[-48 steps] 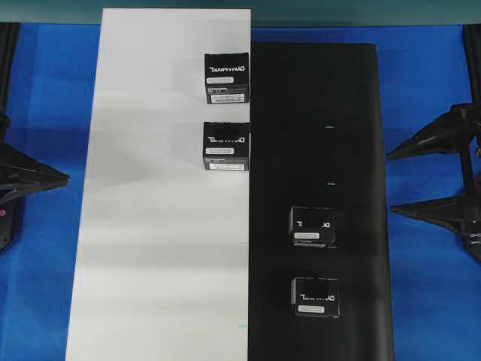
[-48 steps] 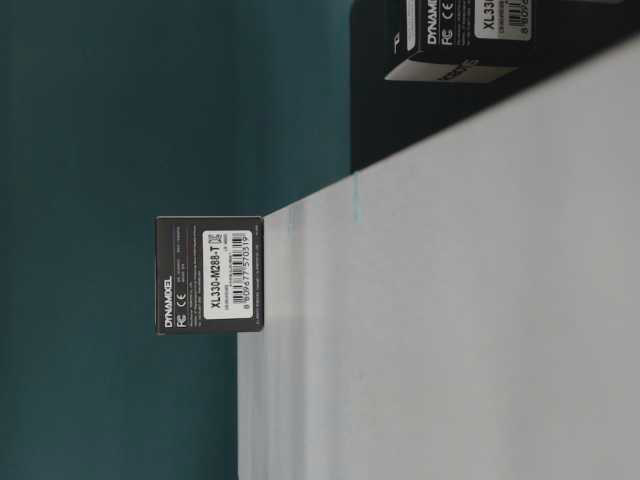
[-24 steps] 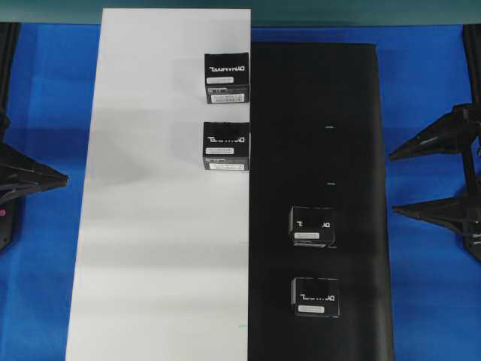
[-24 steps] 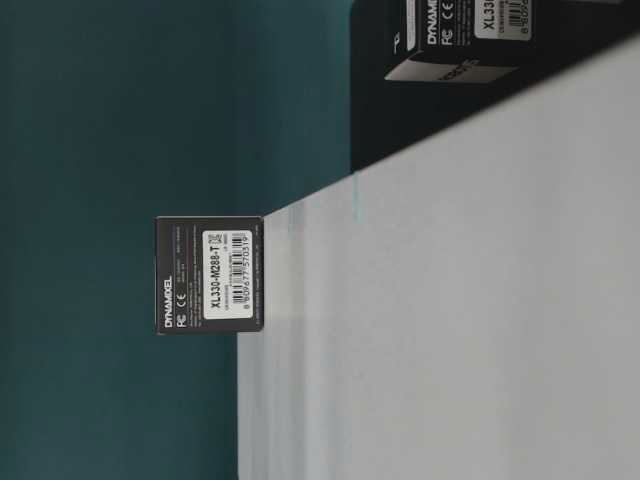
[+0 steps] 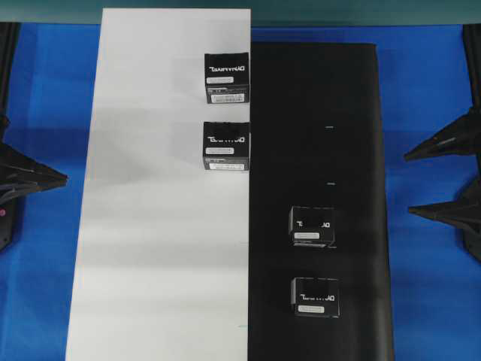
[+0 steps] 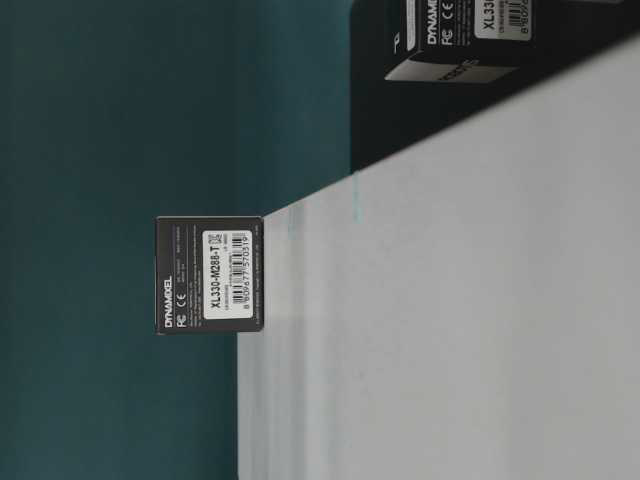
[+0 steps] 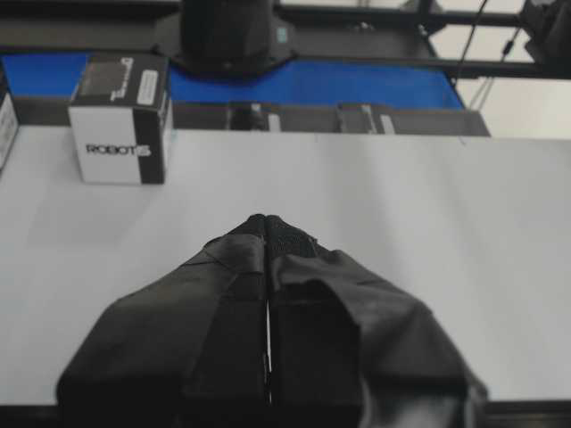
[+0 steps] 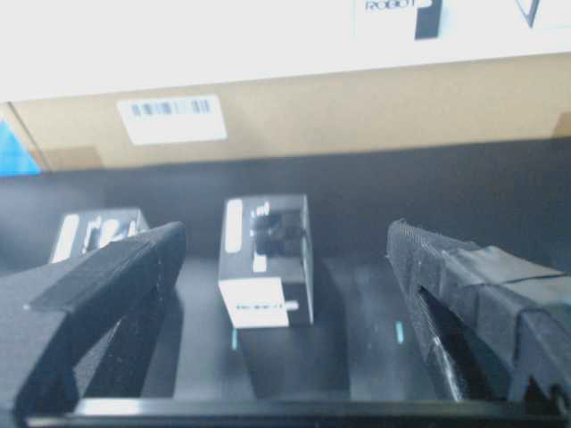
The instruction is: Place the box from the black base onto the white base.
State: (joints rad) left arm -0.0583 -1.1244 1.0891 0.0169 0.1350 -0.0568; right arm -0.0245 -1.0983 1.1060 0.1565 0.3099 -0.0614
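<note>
Overhead view: four identical boxes in all. Two stand on the white base [image 5: 165, 226], both near its right edge, and two stand on the black base [image 5: 316, 135], in its lower half; the upper of these is the box [image 5: 312, 226] taken here as next to shift, the other box [image 5: 316, 296] sitting just below it and apart. One white base, one black base, edge to edge on the blue table [image 5: 428, 90]. The right gripper [image 5: 443, 180] waits off the black base's right edge with its two jaws spread wide, holding nothing; the left gripper [image 5: 64, 179] waits off the white base's left edge, drawn to a point. Table-level view: one box upright on the white base, label sticker facing, and part of another box at the top edge on the black sheet. Left wrist view: the left gripper's jaws pressed together with nothing between them, over the white base. Right wrist view: the right gripper's jaws well apart, the box centred between them but farther off, untouched. Handling, by judgement: a small printed carton, probably light, stiff enough if squeezed gently, faces smooth and perhaps a little slippery; best taken across two opposite flat sides, at mid-height.
</note>
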